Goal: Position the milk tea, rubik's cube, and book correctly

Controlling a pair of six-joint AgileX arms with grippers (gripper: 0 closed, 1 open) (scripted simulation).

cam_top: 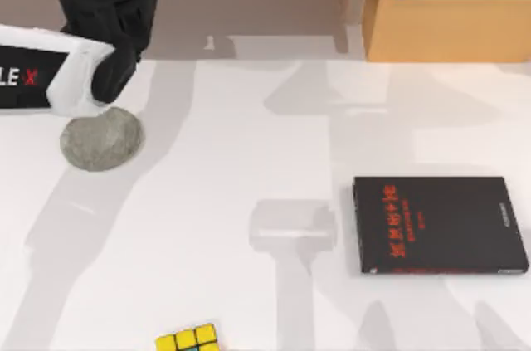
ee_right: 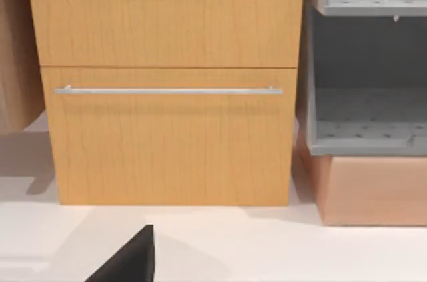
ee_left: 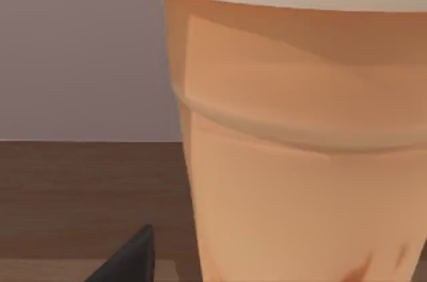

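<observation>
From above, your left arm [cam_top: 99, 27] reaches over the table's far left, just beyond the flat grey disc [cam_top: 103, 139]; the rubik's cube [cam_top: 189, 339] waits at the near edge. In the left wrist view the smooth, tapered milk tea [ee_left: 293, 162] looms close; whether the fingers clamp it, I cannot tell, so lower it gently, upright.

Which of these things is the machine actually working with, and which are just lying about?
For the job:
- milk tea, close before the left tool's camera
- rubik's cube, at the table's near edge
- black book with red characters

Just lying about:
- grey disc
- wooden drawer cabinet
</observation>
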